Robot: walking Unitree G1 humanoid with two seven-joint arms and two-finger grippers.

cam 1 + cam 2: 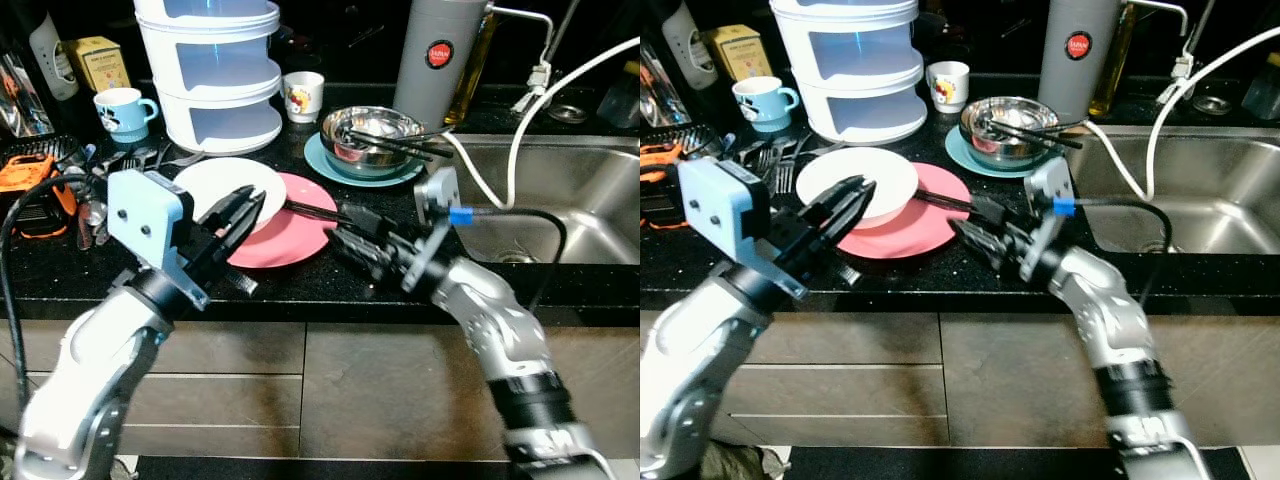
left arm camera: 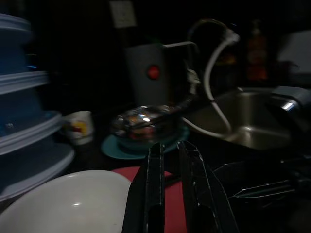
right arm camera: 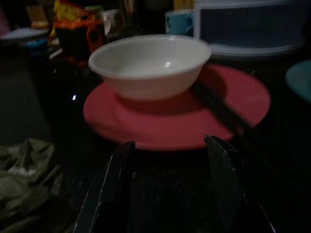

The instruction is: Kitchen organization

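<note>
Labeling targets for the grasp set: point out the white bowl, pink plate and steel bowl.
white bowl [image 3: 146, 58]: right wrist view, inner wall.
pink plate [image 3: 170, 124]: right wrist view, bare front surface.
steel bowl [image 1: 352, 152]: left eye view, outer front wall.

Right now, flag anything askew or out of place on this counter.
Black chopsticks lie loose across the pink plate, beside the white bowl. A white cable trails over the sink. Nothing is spilled.
</note>
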